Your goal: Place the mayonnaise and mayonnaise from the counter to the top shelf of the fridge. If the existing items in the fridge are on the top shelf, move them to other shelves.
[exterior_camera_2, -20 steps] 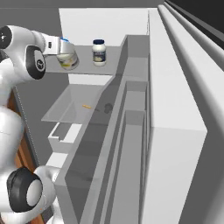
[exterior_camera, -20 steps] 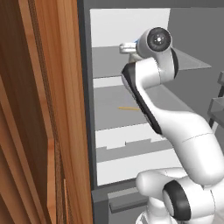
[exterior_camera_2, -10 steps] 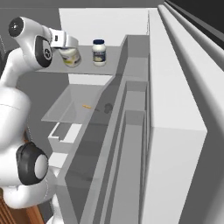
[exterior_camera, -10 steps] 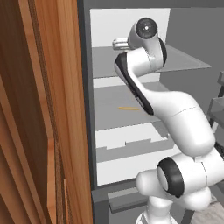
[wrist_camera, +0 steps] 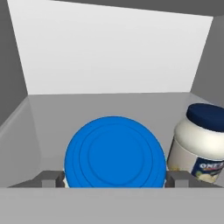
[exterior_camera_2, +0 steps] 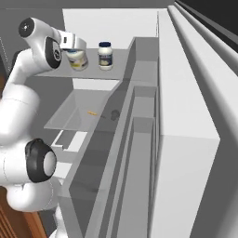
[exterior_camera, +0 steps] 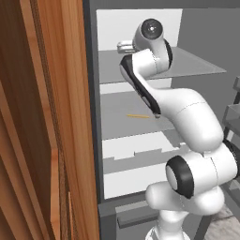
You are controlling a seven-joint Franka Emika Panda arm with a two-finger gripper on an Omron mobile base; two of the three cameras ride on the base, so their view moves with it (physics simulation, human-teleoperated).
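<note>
Since a second ago the arm has swung up and leftward in the left base view, up and rightward in the right one; its wrist now sits higher, near the top centre of the left base view and at the upper left of the right base view. The fridge looks unmoved, but the jar at the gripper has shifted rightward in the right base view.

In the right base view the gripper hangs at the upper left over one mayonnaise jar standing upright on the top shelf; the second mayonnaise jar stands just beside it, apart. Lower, near the frame's middle, an orange-yellow sliver and a tiny round tan object lie on the shelf below.

The hand view adds what the base views hide: the gripper has its jaws spread wide at either side of the first jar's blue lid; whether they touch the jar is not clear. The second jar stands at the right of that view.

In the left base view the arm covers the jars.
</note>
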